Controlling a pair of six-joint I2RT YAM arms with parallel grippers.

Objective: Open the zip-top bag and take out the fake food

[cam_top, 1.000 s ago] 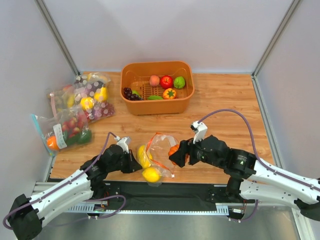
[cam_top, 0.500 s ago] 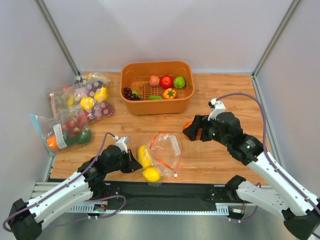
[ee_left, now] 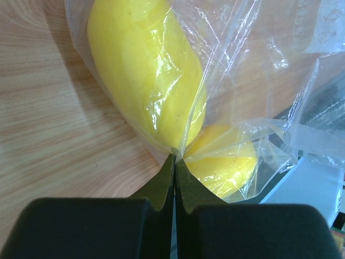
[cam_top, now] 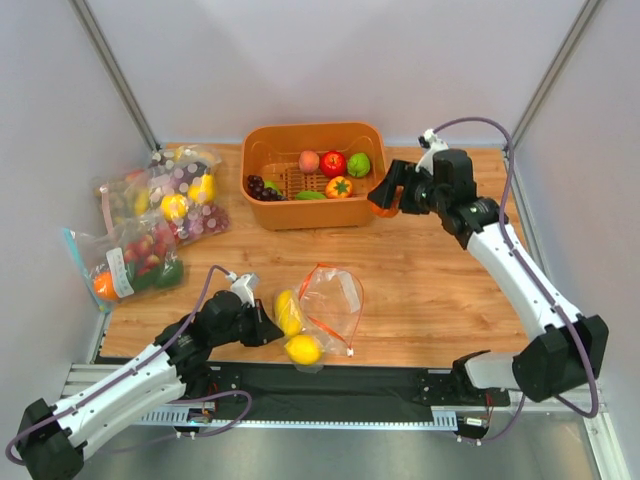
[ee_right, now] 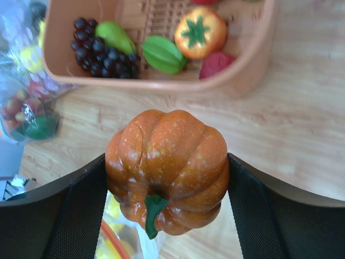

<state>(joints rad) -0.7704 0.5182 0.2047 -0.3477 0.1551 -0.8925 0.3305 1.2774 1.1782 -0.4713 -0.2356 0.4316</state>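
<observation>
R end effector is clamped round the orange ribbed piece, jaws wide on it, up by the right end of the orange basket; the basket lies to its left in the top view and dead ahead in the wrist cam, so we reckon the next move is a short carry over the rim & a drop; L end effector is pinched tight on a fold of the zip-top bag; the bag sits on the bench near the front edge, orange-red strip gaping toward the right; a lemon and a longer yellow piece are inside, bunched on the L arm's side, well apart from the R arm; we can't tell whether the piece hangs over the rim or just beside it; crinkled plastic blurs the lemon; any third piece in the bag, can't make out.
</observation>
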